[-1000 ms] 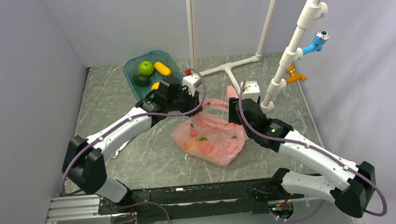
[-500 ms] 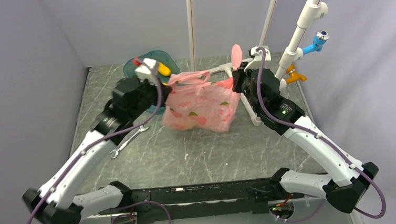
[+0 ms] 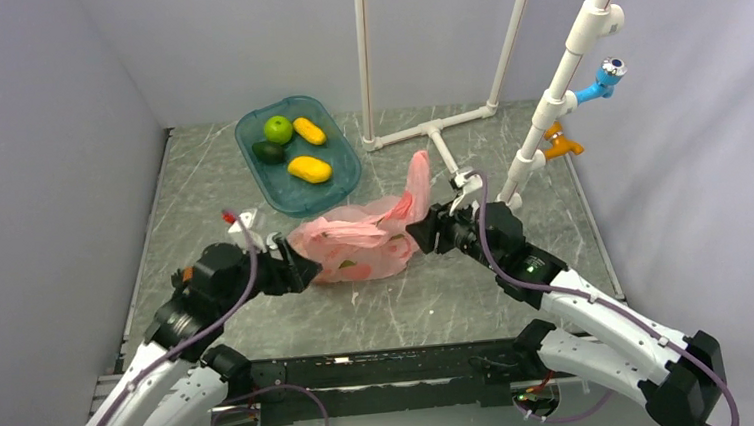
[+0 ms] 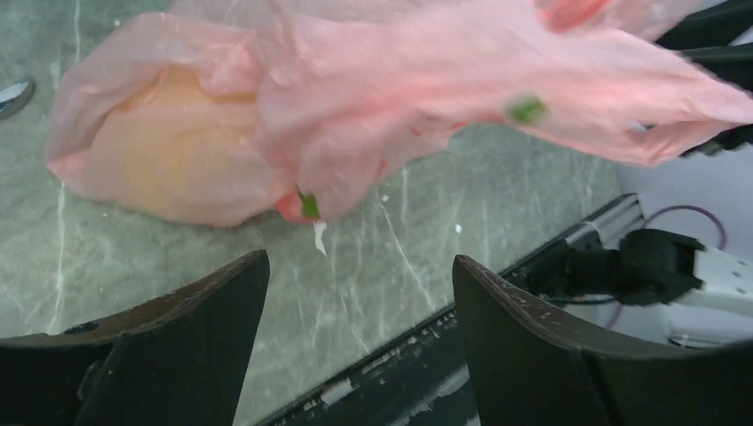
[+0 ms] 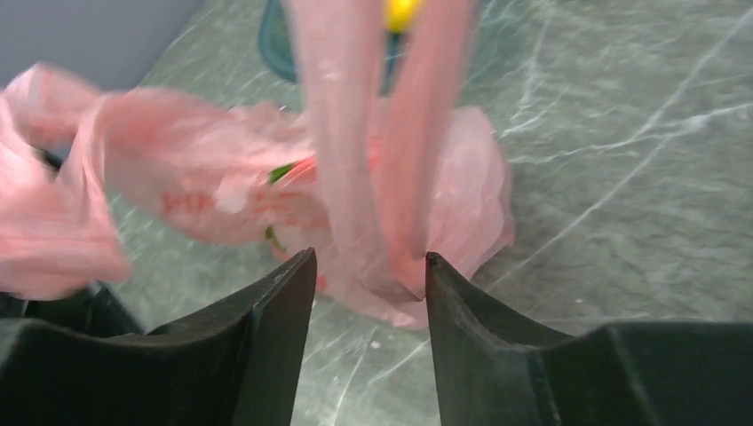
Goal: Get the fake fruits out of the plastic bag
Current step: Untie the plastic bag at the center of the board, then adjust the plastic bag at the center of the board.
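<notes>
Bag (image 3: pixel 350 243) translucent pink, red-green print; tray (image 3: pixel 341 163) teal; apple (image 3: pixel 278 130) bright green; tabletop (image 3: pixel 410 306) grey-veined.

Fruit (image 4: pixel 173 146) inside the blurred plastic bag (image 4: pixel 462 62) is just an orange smudge

The plastic bag (image 3: pixel 350 247), thin translucent pink, lies crumpled on the table (image 3: pixel 410 311) near its middle, with one loop handle (image 3: pixel 416 175) standing up. A rounded orange-yellow fruit (image 4: pixel 173 146) shows through its film. The two oblong yellow mangoes lie in the teal tray (image 3: pixel 341 160) beyond.
</notes>
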Controlling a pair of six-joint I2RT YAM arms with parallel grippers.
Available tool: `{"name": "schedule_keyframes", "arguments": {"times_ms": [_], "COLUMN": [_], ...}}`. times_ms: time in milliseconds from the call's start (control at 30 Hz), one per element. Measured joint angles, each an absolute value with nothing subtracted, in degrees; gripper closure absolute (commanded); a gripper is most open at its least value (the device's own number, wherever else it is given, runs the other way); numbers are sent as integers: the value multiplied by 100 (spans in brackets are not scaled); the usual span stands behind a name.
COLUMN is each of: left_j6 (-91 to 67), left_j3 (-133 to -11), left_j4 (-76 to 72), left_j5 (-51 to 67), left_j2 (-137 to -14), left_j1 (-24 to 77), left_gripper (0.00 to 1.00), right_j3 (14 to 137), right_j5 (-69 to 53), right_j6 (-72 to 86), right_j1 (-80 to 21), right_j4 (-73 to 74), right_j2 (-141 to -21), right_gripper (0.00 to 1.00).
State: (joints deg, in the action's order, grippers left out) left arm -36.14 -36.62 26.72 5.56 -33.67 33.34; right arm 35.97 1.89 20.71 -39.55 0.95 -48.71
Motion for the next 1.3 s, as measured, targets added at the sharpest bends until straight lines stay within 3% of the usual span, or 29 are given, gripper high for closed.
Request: {"name": "schedule_keyframes", "arguments": {"times_ms": [67,200,367,533,600,700,867,1067,1300], "left_j6": [-3728,-3688,-3398,-3009,-2832,-2486,-1531,-744,-331], "left_j3": [-3771,-4827,-5966,-7032,-7682,-8490,-8737,-9308,-9598], "left_j4": [3216,3889,4248,5137,5511,5710,5463,5251,5212], "left_j5": [617,690,766,-281,-904,-1728,-2191,-956,552], "left_j2": [-2880,-2641,-3548,-4925,-5535,-6261,-6700,-7253,-8047], "left_j1": [3334,3334,3542,4801,5271,5660,5695,4873,4427], "left_gripper": [16,13,12,7,1,1,1,1,1], "right_j3": [3520,3535,3903,5015,5476,6023,6930,7738,8187], "right_j5": [-16,-150,-62,462,746,1028,1090,836,440], "right_j6": [2128,2217,2209,2285,2373,2456,2512,2486,2440], "right_j1": [-4042,-4093,-4093,-4099,-4099,-4084,-3793,-3507,-3225], "right_j4": [161,270,913,1885,2250,2561,2886,3122,3336], "right_j2": [-4781,-4598,-4713,-5225,-5343,-5457,-6049,-6866,-7260], "right_gripper": [44,23,8,1,1,1,1,3,15]}}
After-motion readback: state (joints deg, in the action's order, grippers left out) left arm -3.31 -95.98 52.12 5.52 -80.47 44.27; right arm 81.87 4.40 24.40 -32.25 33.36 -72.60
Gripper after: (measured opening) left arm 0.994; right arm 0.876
